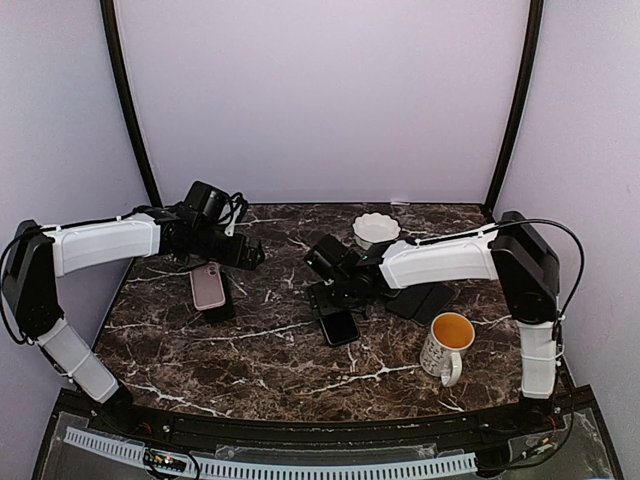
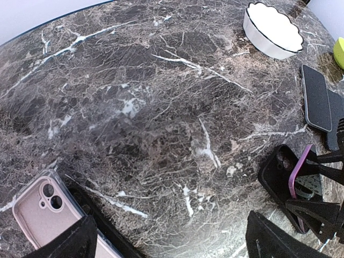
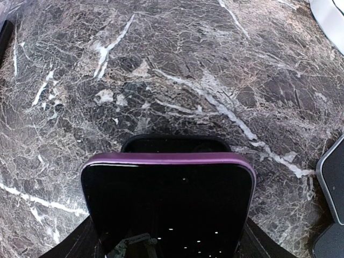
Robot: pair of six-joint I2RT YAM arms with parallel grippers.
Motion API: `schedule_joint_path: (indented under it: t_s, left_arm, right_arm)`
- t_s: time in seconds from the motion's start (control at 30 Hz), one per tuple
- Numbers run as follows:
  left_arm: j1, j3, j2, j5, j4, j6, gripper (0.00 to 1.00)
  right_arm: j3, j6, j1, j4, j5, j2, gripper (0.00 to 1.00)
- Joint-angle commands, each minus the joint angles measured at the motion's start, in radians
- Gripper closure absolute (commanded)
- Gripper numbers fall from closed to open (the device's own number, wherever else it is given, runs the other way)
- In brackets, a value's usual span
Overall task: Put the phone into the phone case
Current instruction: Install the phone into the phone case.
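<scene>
The purple phone [image 3: 166, 204] fills the lower part of the right wrist view with its dark screen toward the camera. The right gripper [image 3: 166, 239] pinches it at its two long sides. It is held tilted, and the black phone case [image 3: 174, 142] shows on the table [image 3: 161, 64] just beyond its far edge, probably so that this end enters first. Whether they touch I cannot tell.

In the top view, from the left, the left gripper [image 1: 245, 257] hovers with fingers spread wide and empty. It is at the upper right of an empty pink phone [image 1: 208, 285] case [image 2: 29, 185]. To the right lie flat black pieces [image 1: 420, 300], with a white bowl [image 1: 376, 228] behind and a mug [image 1: 447, 343] in front. None seems to block the insertion.
</scene>
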Motion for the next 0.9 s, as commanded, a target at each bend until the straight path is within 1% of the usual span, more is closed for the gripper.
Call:
schedule_joint_path:
  t_s: [0.0, 0.1, 0.27, 0.57, 0.7, 0.87]
  left_arm:
    - [-0.001, 0.002, -0.002, 0.012, -0.012, -0.003, 0.01]
    - [-0.001, 0.002, 0.003, 0.012, -0.012, -0.003, 0.01]
    - [-0.001, 0.002, 0.005, 0.012, -0.012, -0.003, 0.01]
    - [-0.001, 0.002, 0.009, 0.012, -0.012, -0.003, 0.02]
    - [-0.001, 0.003, 0.012, 0.012, -0.013, -0.001, 0.01]
    - [-0.001, 0.002, 0.008, 0.011, -0.012, 0.002, 0.01]
  right_arm:
    - [-0.017, 0.004, -0.004, -0.069, 0.041, 0.042, 0.35]
    - [-0.015, 0.001, -0.007, -0.068, 0.046, 0.049, 0.32]
    - [0.001, -0.016, -0.013, -0.076, 0.067, 0.066, 0.31]
    - [0.018, -0.034, -0.023, -0.082, 0.085, 0.083, 0.25]
    - [0.030, -0.041, -0.023, -0.096, 0.080, 0.093, 0.20]
    - [0.034, -0.044, -0.025, -0.099, 0.080, 0.089, 0.19]
